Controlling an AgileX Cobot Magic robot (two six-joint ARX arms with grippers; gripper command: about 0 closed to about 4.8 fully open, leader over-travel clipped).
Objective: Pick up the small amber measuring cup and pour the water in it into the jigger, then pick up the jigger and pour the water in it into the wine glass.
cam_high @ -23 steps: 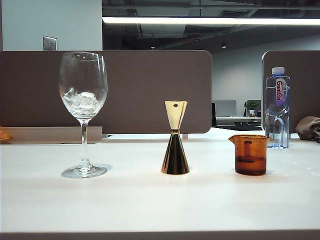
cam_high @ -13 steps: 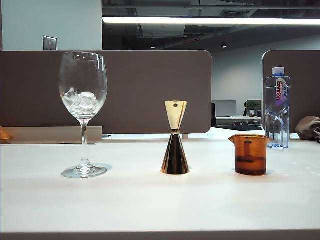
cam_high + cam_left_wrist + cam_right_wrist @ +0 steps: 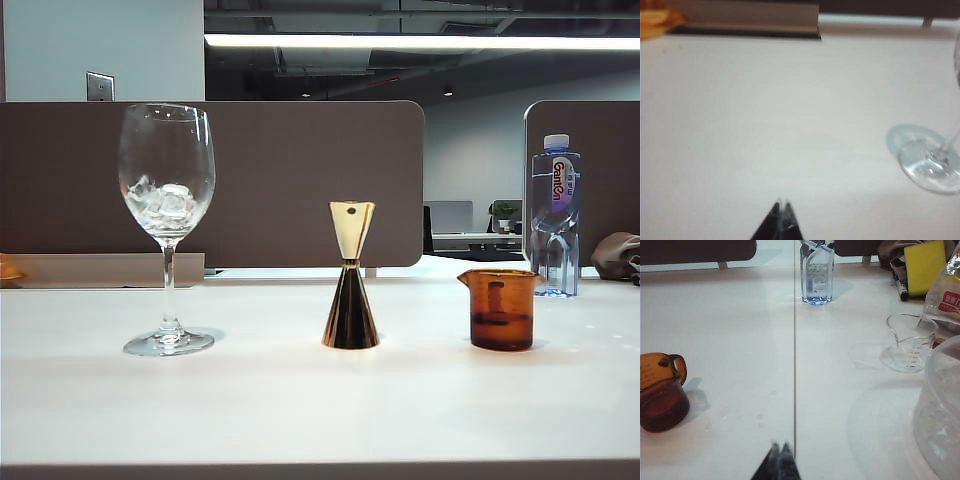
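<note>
On the white table the tall wine glass (image 3: 166, 200) with ice cubes stands at the left, the gold jigger (image 3: 350, 280) in the middle and the small amber measuring cup (image 3: 501, 308) at the right, each upright and apart. A dark band low in the cup may be the water. The wine glass's foot (image 3: 932, 166) shows in the left wrist view, off to one side of my left gripper (image 3: 782, 205), which is shut and empty over bare table. My right gripper (image 3: 779, 446) is shut and empty too, with the amber cup (image 3: 660, 392) well to its side. Neither arm shows in the exterior view.
A plastic water bottle (image 3: 555, 215) stands behind the amber cup. Near the right arm are a clear measuring cup (image 3: 910, 341), a large clear container (image 3: 941, 410), a yellow sponge (image 3: 924, 265) and a snack bag (image 3: 945, 297). Brown partitions (image 3: 290, 180) close off the table's back.
</note>
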